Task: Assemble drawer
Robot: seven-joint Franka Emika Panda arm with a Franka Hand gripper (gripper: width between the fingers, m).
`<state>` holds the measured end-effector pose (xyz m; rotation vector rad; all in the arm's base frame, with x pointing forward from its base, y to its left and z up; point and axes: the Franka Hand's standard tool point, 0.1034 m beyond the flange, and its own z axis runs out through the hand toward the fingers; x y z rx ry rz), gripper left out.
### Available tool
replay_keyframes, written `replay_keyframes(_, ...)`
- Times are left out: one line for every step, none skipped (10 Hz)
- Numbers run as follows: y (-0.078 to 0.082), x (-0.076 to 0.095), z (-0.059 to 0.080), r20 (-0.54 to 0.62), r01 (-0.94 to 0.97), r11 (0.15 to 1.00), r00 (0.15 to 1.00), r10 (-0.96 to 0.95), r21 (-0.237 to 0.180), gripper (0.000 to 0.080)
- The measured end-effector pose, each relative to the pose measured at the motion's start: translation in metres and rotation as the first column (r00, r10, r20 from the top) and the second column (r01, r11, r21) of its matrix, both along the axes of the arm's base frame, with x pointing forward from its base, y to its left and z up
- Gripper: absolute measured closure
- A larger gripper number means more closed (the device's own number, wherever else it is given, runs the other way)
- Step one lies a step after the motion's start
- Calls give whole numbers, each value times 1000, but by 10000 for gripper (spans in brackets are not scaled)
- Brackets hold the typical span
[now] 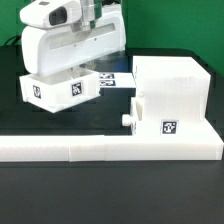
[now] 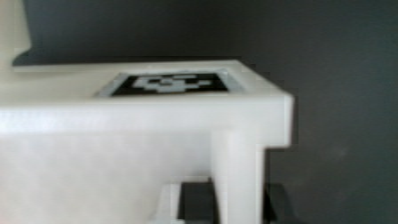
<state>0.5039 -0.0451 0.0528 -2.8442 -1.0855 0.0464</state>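
Observation:
A white open-topped tray [image 1: 60,88] with black-and-white tags on its front hangs slightly tilted under my gripper [image 1: 78,70], left of the housing in the exterior view. In the wrist view my gripper [image 2: 240,205] is shut on the tray's thin side wall [image 2: 240,160], with a dark pad [image 2: 196,200] on each side of it; a tag [image 2: 169,83] lies on the tray's flat face. The large white housing [image 1: 175,80] stands at the right. A second tray with a round knob [image 1: 128,118] sits in its lower part.
The long low white L-shaped border bar [image 1: 110,148] runs along the front, in front of the housing. The marker board [image 1: 115,78] lies flat on the black table between the held tray and the housing.

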Motion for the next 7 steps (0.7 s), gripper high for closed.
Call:
replay_keyframes(4, 11, 4, 3, -49, 999, 999, 49, 7, 761)
replay_keyframes(9, 22, 9, 7, -147, 989, 989, 147, 15, 761)
replay_keyframes(14, 33, 13, 1, -232, 972, 973, 232, 26, 761)
replay_keyframes(19, 42, 15, -13, -287, 957, 958, 288, 46, 761)
replay_keyframes(22, 47, 16, -4, -360, 932, 933, 361, 44, 761)
replay_keyframes(20, 46, 15, 2, -420, 906, 907, 420, 49, 761)
replay_keyframes(19, 45, 14, 5, -451, 891, 892, 451, 51, 761)
